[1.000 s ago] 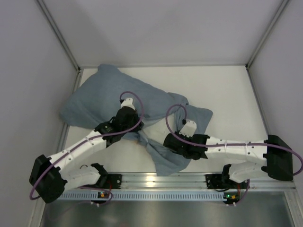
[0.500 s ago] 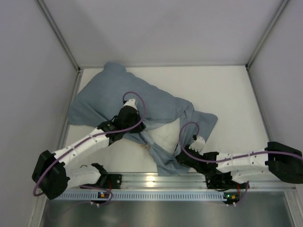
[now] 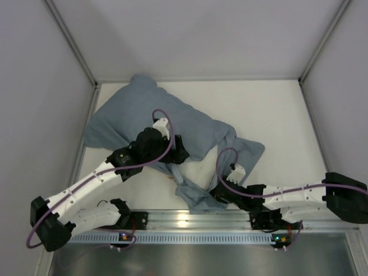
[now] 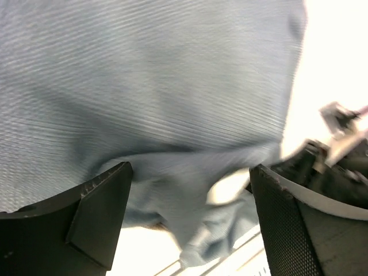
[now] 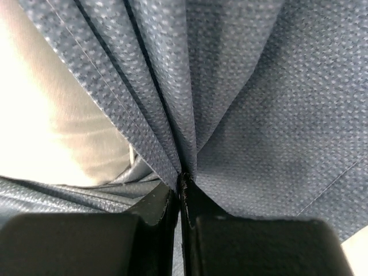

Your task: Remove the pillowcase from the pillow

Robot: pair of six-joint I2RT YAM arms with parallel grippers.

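The grey-blue pillowcase (image 3: 144,115) lies wrinkled across the left half of the table, and its loose end trails toward the near rail. My left gripper (image 3: 175,152) hovers open over its near edge. In the left wrist view the fingers (image 4: 98,218) stand wide apart above the cloth (image 4: 161,86) with nothing between them. My right gripper (image 3: 215,192) is shut on a bunched fold of the pillowcase (image 5: 259,115), its tips meeting at the pinch (image 5: 183,184). The white pillow (image 5: 52,126) shows bare beside that fold. A pale patch of pillow (image 3: 200,167) peeks out in the top view.
The white table (image 3: 276,115) is boxed in by grey walls at the left, back and right. A metal rail (image 3: 190,218) carrying both arm bases runs along the near edge, right next to the trailing cloth.
My left gripper has opened and let go of the cloth, shifting slightly right. The right gripper earlier pulled the pillowcase end toward the near rail and now holds there.
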